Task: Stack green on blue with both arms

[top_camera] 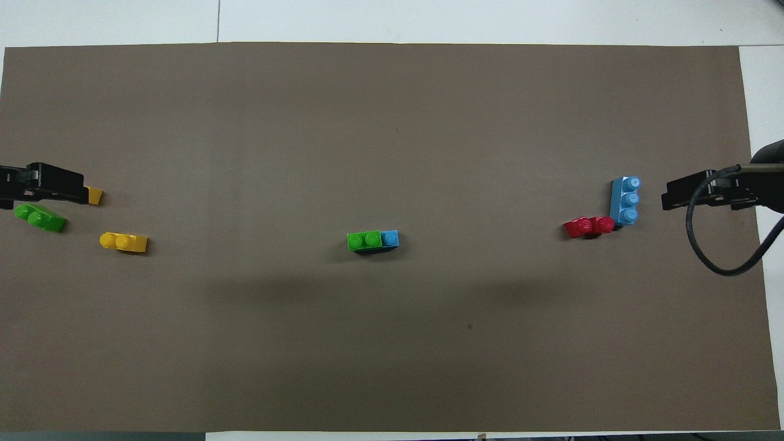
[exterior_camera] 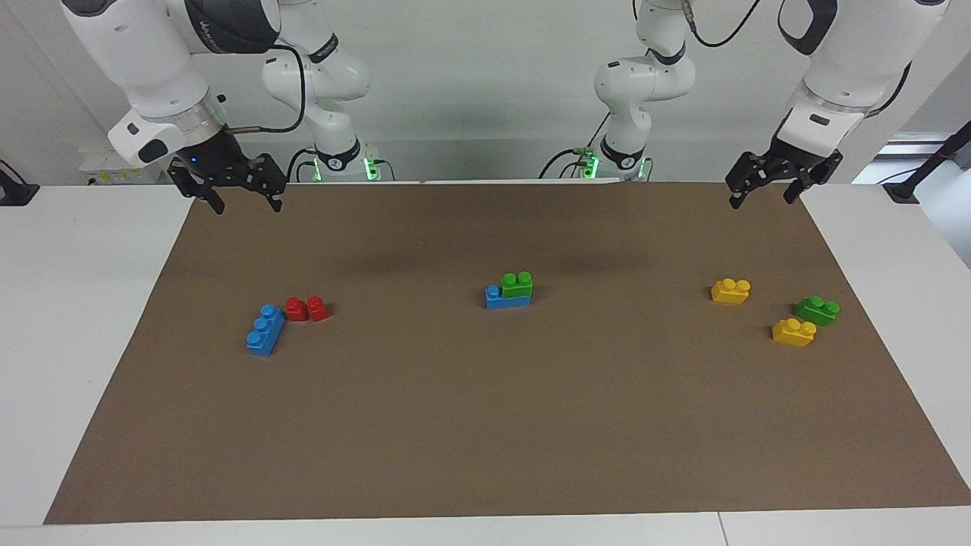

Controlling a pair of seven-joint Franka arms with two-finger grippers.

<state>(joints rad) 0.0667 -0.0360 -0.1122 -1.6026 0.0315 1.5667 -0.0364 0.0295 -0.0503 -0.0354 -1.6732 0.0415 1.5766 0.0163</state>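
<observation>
Mat (exterior_camera: 485, 425): brown sheet covering the table's middle; all bricks lie on it.

Stack, mid-mat: green brick (exterior_camera: 517, 285) seated on blue brick (exterior_camera: 507, 297); the green covers two of the blue's studs, the one bare stud showing at the end toward the right arm; no gripper near it.

Second blue brick (exterior_camera: 265, 330): toward the right arm's end, lying flat, three studs up, set at a slant; nothing on it.

Red brick (exterior_camera: 307, 309): just beside the second blue brick's end nearest the robots, touching or almost touching it; lies flat, studs up.

Second green brick (exterior_camera: 817, 310): toward the left arm's end, flat on the mat, unstacked.

Yellow bricks, two: one (exterior_camera: 730, 291) nearer the robots and more toward mid-mat than the second green; the other (exterior_camera: 793, 332) just beside the second green, farther from the robots.

Left gripper (exterior_camera: 763, 193): raised over the mat's edge near its base, fingers spread, holding nothing; in the overhead view it overlaps one yellow brick without touching it.

Right gripper (exterior_camera: 246, 202): raised over the mat's edge near its base, fingers spread wide, holding nothing; well apart from the second blue brick.
</observation>
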